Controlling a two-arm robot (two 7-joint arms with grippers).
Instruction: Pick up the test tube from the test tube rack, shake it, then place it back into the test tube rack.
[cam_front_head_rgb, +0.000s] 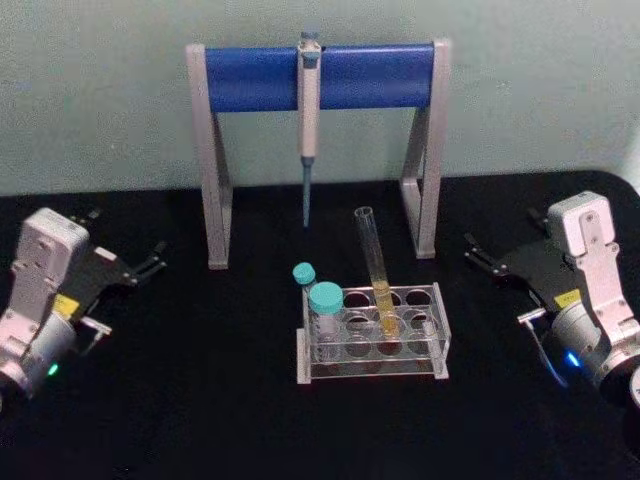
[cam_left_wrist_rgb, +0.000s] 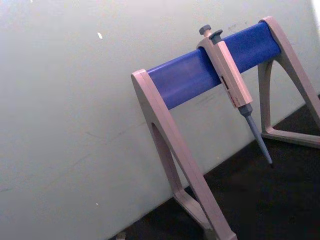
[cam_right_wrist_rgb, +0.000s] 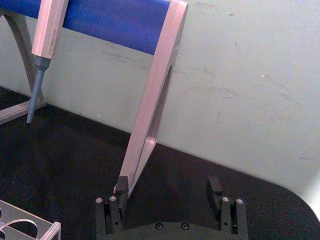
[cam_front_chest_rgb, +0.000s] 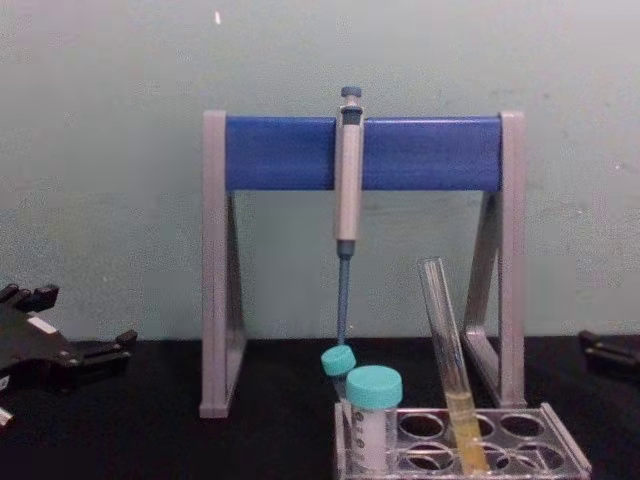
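1. Head view: left claw (cam_front_head_rgb: 150, 262) parked at the left edge of the black worktop (cam_front_head_rgb: 200, 400), fingers wide apart, nothing held; right claw (cam_front_head_rgb: 482, 255) parked at the right edge, empty too. Test tube (cam_front_head_rgb: 375, 270) seated in the back row of the test tube rack (cam_front_head_rgb: 440, 345), leaning, yellow liquid low in it, well apart from both claws. Two teal-capped tubes (cam_front_head_rgb: 324, 305) in the rack's left holes. Pipette (cam_front_head_rgb: 308, 110) hung on the grey-and-blue pipette stand (cam_front_head_rgb: 250, 78) behind.
2. Left wrist view: pipette stand and pipette against the wall; own fingers out of frame.
3. Right wrist view: right claw's two fingers (cam_right_wrist_rgb: 215, 187) wide apart, gripping nothing; rack corner in the lower corner.
4. Chest view: tube tilted in the rack, left claw low at the left edge, idle.
5. Judgement: nothing started; reach, grasp, lift, shake and return all left to do.
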